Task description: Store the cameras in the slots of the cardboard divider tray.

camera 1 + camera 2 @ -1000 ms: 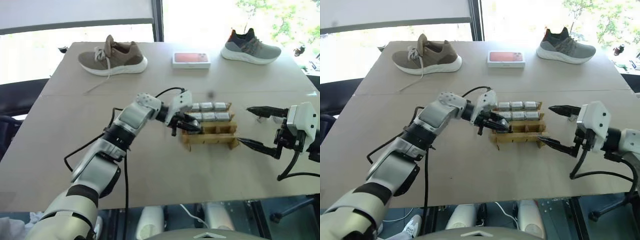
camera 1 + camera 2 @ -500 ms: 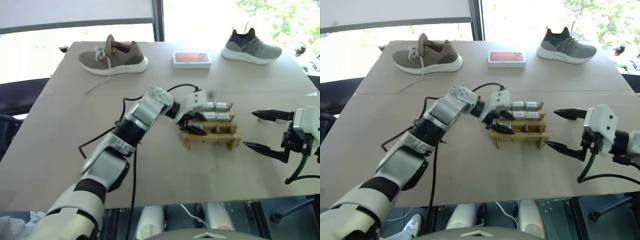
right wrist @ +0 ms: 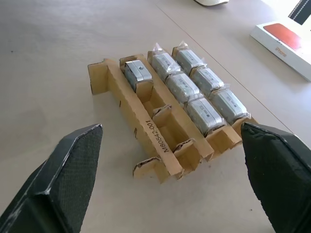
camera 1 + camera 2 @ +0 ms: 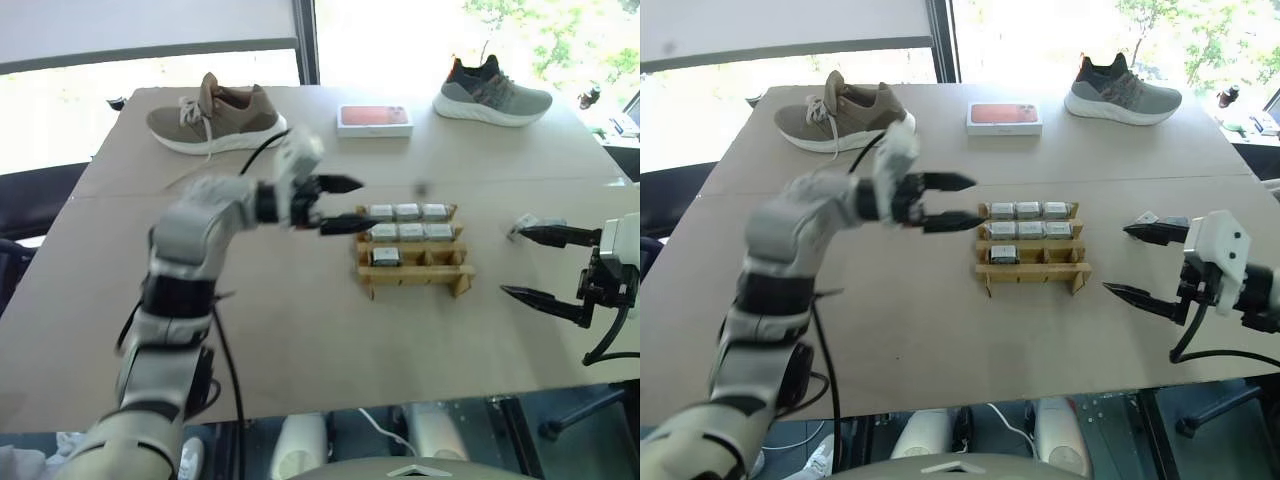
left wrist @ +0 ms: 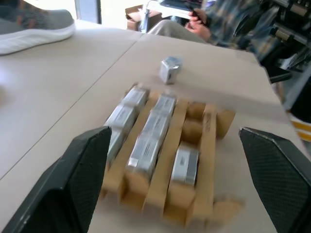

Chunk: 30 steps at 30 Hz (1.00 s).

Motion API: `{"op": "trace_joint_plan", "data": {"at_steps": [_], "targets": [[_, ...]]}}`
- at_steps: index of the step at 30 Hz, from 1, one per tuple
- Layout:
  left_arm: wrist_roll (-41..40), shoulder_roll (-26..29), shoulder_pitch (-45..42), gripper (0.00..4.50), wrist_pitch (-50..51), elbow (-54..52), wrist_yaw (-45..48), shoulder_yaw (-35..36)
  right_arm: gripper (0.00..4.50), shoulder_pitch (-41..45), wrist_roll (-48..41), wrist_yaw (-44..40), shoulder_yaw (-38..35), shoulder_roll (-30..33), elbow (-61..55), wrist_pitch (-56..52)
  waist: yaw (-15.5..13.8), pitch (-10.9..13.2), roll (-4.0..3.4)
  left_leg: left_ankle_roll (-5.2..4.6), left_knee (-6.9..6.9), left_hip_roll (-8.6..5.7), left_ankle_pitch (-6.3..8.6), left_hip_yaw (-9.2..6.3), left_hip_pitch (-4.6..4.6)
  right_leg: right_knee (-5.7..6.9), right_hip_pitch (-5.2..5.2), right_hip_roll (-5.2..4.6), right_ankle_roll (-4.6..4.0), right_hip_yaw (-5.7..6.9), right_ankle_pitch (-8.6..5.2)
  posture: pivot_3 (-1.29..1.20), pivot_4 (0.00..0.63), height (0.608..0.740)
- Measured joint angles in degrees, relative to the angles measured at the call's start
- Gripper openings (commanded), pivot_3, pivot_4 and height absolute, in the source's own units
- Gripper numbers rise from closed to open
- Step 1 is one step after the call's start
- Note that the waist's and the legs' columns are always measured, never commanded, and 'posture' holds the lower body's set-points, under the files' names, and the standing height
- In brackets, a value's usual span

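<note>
Cameras (image 3: 187,90) sit in the cardboard divider tray (image 4: 415,280) at mid-table: small silver-grey boxy blocks, some with clear wrap showing at their ends. The far and middle rows each hold three. The near row holds one, in its left slot; its other two slots stand vacant. One more camera (image 4: 524,224) lies loose on the table to the right of the tray, just beside the upper finger of the right gripper (image 4: 540,266).

The tray is tan corrugated card, roughly square, with upright notched divider strips; one strip carries printed black lettering. The table (image 4: 300,330) is a matte beige surface with a seam running left to right.

Compared with a second ago, the left gripper (image 4: 352,204) has released the camera it was lowering into the near-left slot and has withdrawn up and to the left; that slot is now filled. The right gripper has shifted slightly rightward.

The left gripper hangs with its fingers spread and nothing between them, just left of the tray's far-left corner and clear of it. The right gripper stands wide apart and unladen, well right of the tray.
</note>
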State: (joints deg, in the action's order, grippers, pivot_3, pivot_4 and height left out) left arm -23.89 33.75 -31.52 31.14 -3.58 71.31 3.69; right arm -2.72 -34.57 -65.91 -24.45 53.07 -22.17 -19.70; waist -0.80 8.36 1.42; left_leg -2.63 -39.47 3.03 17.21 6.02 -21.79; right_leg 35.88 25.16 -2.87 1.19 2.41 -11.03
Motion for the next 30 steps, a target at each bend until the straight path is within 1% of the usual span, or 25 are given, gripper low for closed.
{"op": "trace_joint_plan", "data": {"at_steps": [4,7,9,15,18,22,23,24,26,27,29,30], "targets": [[-3.33,3.8,7.51,4.35,-5.19,-1.55,2.82,5.9,4.5,0.9,-0.69,-0.41,-0.16,0.02,0.43,-0.01,-0.52,-0.01,-0.01,-0.01,-0.06,-0.06,0.0,-0.01,0.03,0.0,-0.08,-0.12,0.0,0.05,-0.01,0.0,0.15,0.74],[-4.45,5.6,12.63,4.35,-7.97,-1.68,4.74,7.4,4.5,1.05,-0.98,-1.04,-0.18,0.03,0.92,-0.01,-0.28,-0.01,-0.01,-0.02,-0.06,-0.09,0.01,-0.01,0.06,0.0,-0.11,-0.14,0.0,0.03,-0.01,0.0,0.15,0.74],[-5.72,5.71,15.15,4.35,-8.27,-2.5,4.99,7.7,4.5,1.38,-1.15,-1.16,-0.16,0.03,1.33,-0.04,-0.22,-0.01,-0.01,-0.02,-0.06,-0.09,0.01,-0.03,0.05,0.01,-0.1,-0.14,0.0,0.05,-0.01,0.0,0.15,0.74],[-7.11,6.97,18.17,4.35,-9.87,-3.32,4.46,8.1,4.5,2.93,-1.53,-1.24,-0.14,0.09,2.06,-0.1,-0.04,-0.02,-0.03,-0.02,-0.04,-0.05,0.01,-0.03,0.08,0.03,-0.1,-0.1,0.0,0.06,-0.01,0.0,0.15,0.74],[-6.69,7.23,19.8,4.35,-12.28,-3.07,4.55,8.02,4.5,2.94,-1.46,-1.15,-0.14,0.04,2.48,-0.02,-0.04,-0.02,-0.03,-0.02,-0.04,-0.05,0.01,-0.01,0.07,0.02,-0.1,-0.1,0.0,0.05,-0.01,0.0,0.15,0.74],[-6.79,7.23,19.82,4.35,-12.75,-2.5,3.91,8.01,4.5,3.53,-1.32,0.07,-0.11,-0.34,2.47,-0.04,-0.06,-0.02,-0.02,-0.02,-0.05,-0.05,0.01,-0.01,0.08,0.02,-0.1,-0.1,0.0,0.06,-0.01,0.0,0.15,0.74],[-6.98,7.19,19.81,4.35,-12.56,-2.57,3.22,8.02,4.5,4.47,-0.03,2.64,0.05,-1.25,2.76,-0.08,-0.03,-0.03,-0.01,-0.02,-0.05,-0.05,0.01,-0.01,0.08,0.02,-0.1,-0.1,0.0,0.05,-0.01,0.0,0.15,0.74],[-7.7,6.97,19.79,4.35,-11.87,-2.96,2.22,7.99,4.5,6.43,2.88,7.83,0.76,-2.67,3.67,-0.37,0.03,-0.03,-0.01,-0.01,-0.05,-0.04,0.01,0.03,0.1,0.03,-0.1,-0.11,0.0,0.02,-0.01,0.0,0.15,0.74],[-8.85,6.45,20.01,4.35,-10.66,-4.87,1.01,7.85,4.5,8.83,5.49,16.47,1.51,-5.03,5.07,-4.28,0.09,-0.03,-0.01,-0.01,-0.05,-0.04,0.0,0.05,0.08,0.05,-0.08,-0.11,-0.01,-0.01,0.0,0.0,0.15,0.74],[-9.19,6.41,20.07,4.35,-10.43,-5.36,0.84,7.78,4.5,9.28,5.74,18.25,1.64,-5.62,5.25,-5.47,0.08,-0.03,-0.02,-0.01,-0.05,-0.04,0.0,0.06,0.08,0.05,-0.07,-0.11,-0.01,-0.01,0.0,0.0,0.15,0.74],[-11.42,6.5,20.54,4.43,-8.18,-7.45,0.4,7.65,4.5,11.21,7.09,27.75,1.91,-8.58,4.22,-13.34,0.08,-0.05,-0.01,0.01,-0.02,0.02,0.0,0.04,0.05,0.08,-0.03,-0.08,-0.02,0.01,0.0,0.0,0.15,0.74],[-13.17,6.61,20.58,4.43,-6.58,-8.87,0.55,7.53,4.5,11.85,9.8,33.51,3.5,-9.3,3.37,-17.24,0.08,-0.04,-0.03,0.02,-0.01,0.02,0.0,0.06,0.01,0.08,0.03,-0.09,-0.02,0.0,0.0,0.0,0.15,0.74]]}}
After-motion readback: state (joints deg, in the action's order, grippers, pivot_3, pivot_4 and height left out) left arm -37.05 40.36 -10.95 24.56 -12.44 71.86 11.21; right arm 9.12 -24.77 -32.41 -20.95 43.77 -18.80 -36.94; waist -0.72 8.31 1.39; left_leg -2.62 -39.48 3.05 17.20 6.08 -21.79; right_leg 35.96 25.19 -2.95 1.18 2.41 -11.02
